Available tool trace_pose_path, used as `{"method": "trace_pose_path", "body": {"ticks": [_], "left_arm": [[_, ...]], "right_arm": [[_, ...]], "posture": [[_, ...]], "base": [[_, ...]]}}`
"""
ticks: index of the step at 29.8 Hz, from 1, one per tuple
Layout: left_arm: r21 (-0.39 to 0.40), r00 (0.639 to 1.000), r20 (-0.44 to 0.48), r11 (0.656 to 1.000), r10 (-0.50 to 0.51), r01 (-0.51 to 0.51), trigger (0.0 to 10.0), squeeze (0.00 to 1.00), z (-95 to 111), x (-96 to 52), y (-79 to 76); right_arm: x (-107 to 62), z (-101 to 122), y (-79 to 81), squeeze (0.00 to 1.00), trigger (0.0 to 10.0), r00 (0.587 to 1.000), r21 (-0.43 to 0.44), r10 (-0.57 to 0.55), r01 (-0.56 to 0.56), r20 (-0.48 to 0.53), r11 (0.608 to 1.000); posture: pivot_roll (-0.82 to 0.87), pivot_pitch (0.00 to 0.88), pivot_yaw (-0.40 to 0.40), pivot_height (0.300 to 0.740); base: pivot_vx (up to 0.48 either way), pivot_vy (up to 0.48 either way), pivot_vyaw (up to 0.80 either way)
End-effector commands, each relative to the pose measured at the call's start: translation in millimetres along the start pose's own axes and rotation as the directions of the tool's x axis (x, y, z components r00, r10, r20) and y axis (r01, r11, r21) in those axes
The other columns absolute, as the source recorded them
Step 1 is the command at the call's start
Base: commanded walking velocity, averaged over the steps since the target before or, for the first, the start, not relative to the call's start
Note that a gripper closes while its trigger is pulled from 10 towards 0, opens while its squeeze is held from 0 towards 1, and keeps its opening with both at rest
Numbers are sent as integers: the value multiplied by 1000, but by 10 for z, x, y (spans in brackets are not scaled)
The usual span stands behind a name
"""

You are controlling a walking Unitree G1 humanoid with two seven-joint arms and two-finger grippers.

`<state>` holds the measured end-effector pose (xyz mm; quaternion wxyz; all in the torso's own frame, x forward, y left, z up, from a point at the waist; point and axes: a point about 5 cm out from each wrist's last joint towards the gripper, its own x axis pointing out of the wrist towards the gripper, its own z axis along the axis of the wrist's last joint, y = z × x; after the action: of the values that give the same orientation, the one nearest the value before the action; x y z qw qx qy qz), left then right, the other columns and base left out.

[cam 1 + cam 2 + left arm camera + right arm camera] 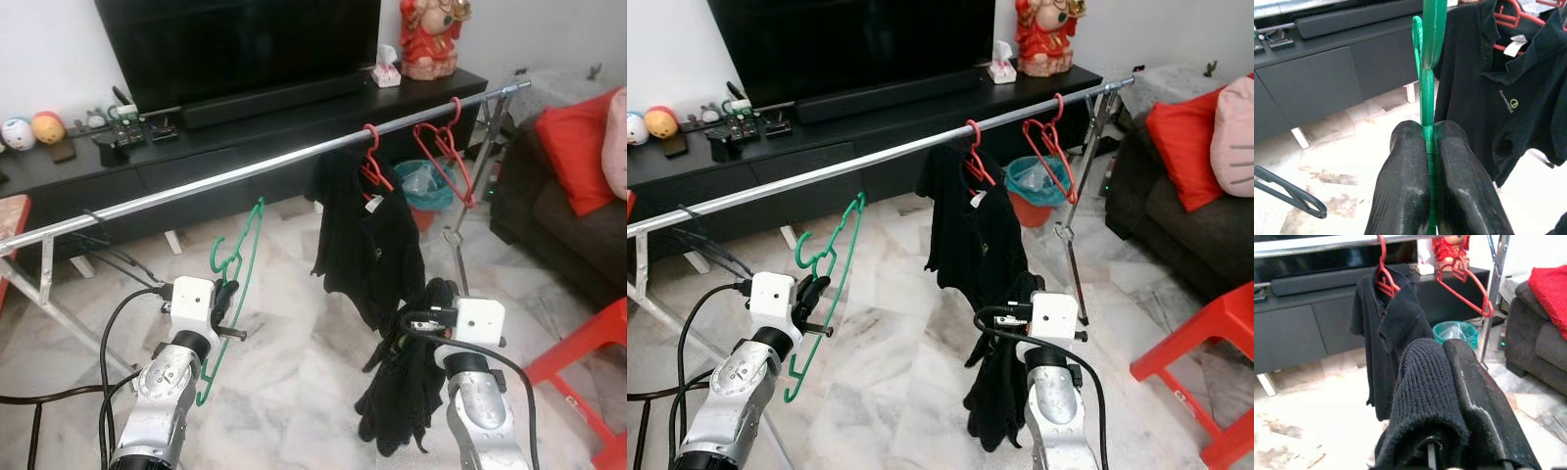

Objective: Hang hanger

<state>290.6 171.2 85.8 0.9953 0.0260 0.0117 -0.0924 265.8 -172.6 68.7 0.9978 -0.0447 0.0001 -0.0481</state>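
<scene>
Hanger: the green hanger (235, 284) sits left of centre in the left eye picture, standing upright and edge-on, its long axis running from low near the wrist up toward the rail
Hook: the hanger's hook is just above the left gripper, while a shoulder tip points up and reaches close under the rail (196, 188); from these angles it looks just short of it and not yet over it, though the overlap makes this hard to call
Left gripper: the left gripper (1429, 147) is clamped on the green hanger near its hook, the thin plastic pinched flat between the two black fingers (1400, 186)
Key relation: the rail lies above and beyond the held hanger, crossing the picture from lower left to upper right, so the hook probably has to rise and go forward before dropping onto the bar
Nearer arm: the left arm is the one under the bare stretch of rail
Right gripper: the right gripper (1019, 313), lower centre-right, is closed around a black knitted garment (1425, 396) that hangs down below it
Already on the rail: a black shirt (367, 235) on a red hanger (372, 162), and just right of it an empty red hanger (446, 147)
Risk: the free gap left of the black shirt looks wide, so snagging seems unlikely
</scene>
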Motion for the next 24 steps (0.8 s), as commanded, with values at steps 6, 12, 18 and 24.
{"method": "trace_pose_path", "body": {"ticks": [6, 12, 18, 24], "left_arm": [[19, 1000, -7, 1000, -7, 7, 10000, 0, 16, 2, 17], [33, 1000, -9, 999, -9, 9, 10000, 0, 14, 8, 10], [32, 1000, -9, 999, -8, 8, 10000, 0, 15, 9, 7], [8, 1000, -9, 1000, -7, 7, 10000, 0, 13, 7, 4]], "right_arm": [[39, 95, 28, 0, 10000, 999, -7, 8, -7, 44, 1000], [41, 93, 17, 0, 10000, 999, -1, 1, -1, 42, 1000], [44, 86, 7, 0, 10000, 999, 8, -5, 4, 37, 1000], [49, 81, -2, 0, 10000, 999, 15, -10, 9, 33, 1000]], "posture": [[11, 0, 65, 740], [11, 0, 65, 740], [12, 0, 64, 740], [14, 4, 64, 740]], "base": [[0, 0, 764], [0, 0, 764], [0, 0, -284], [0, 0, 0]]}}
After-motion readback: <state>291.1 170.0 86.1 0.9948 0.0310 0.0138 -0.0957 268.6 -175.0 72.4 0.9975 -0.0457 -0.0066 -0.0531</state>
